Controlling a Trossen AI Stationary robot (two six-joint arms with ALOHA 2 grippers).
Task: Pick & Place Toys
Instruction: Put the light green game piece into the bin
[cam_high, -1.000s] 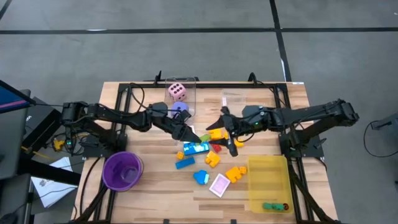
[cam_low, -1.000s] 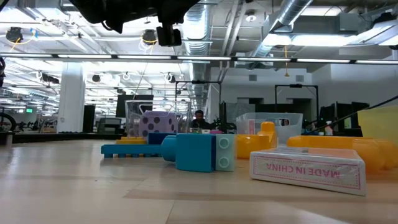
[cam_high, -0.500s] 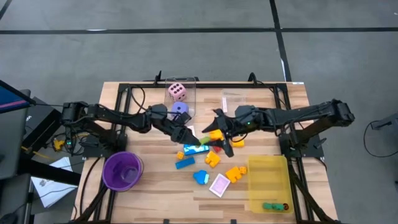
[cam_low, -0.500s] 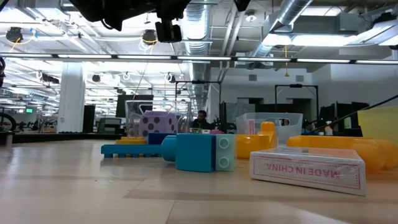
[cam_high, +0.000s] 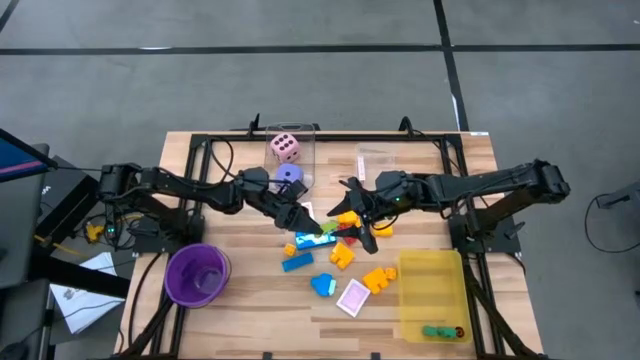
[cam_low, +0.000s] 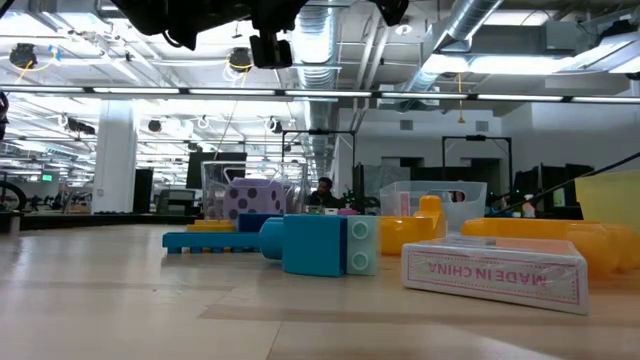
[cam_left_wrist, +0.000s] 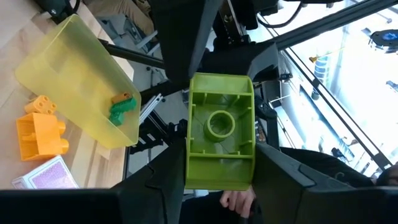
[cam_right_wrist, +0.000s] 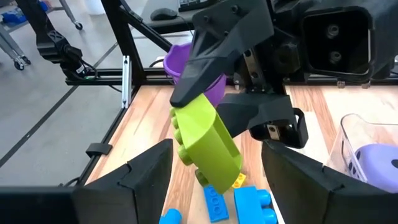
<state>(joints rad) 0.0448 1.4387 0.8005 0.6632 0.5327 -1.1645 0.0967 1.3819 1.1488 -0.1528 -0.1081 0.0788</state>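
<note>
The left gripper (cam_high: 318, 229) pinches a green block (cam_right_wrist: 205, 148) above the desk (cam_high: 250, 300) middle. The right gripper (cam_high: 352, 213) faces it, fingers (cam_right_wrist: 311, 180) spread around the block, not touching. A mistimed handover could drop the block onto the toys below. A card box (cam_low: 493, 270) reads "MADE IN CHINA".

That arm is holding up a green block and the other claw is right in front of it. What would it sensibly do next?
Probably a handover: the right gripper should close its open fingers on the green block. The left gripper holds that block in the air above the table, and the right one faces it with the block already between its fingers.
</note>
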